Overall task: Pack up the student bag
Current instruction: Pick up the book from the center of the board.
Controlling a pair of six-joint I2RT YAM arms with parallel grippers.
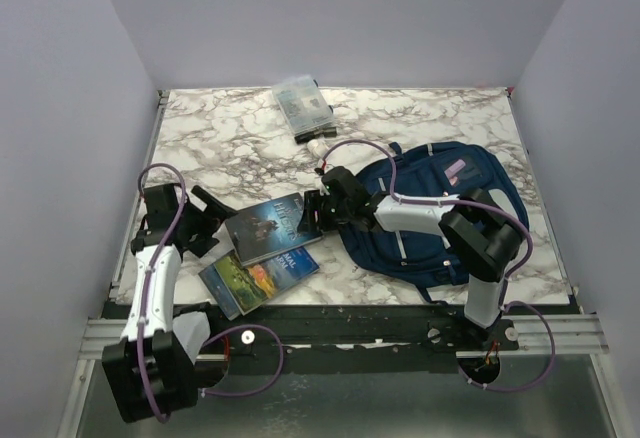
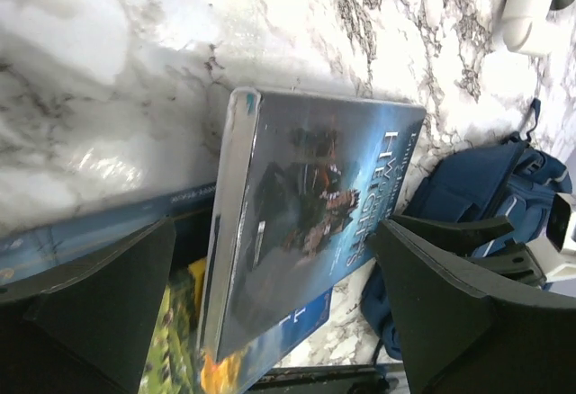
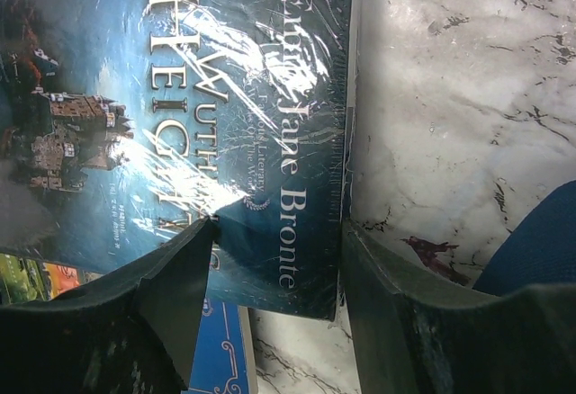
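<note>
One backpack (image 1: 425,170) lies flat on the right of the marble table (image 1: 220,138), under the right arm. Two books sit to its left: a dark novel (image 1: 268,226) overlapping a colourful one (image 1: 262,276). One clear pouch (image 1: 303,108) rests at the far edge. The left gripper (image 2: 270,228) gapes wide, holding nothing. The right gripper (image 3: 279,232) is partly open, straddling the novel's edge without clamping it.

Books (image 1: 262,248), student bag (image 1: 430,163) block the front; far-left table (image 1: 220,128) open.
</note>
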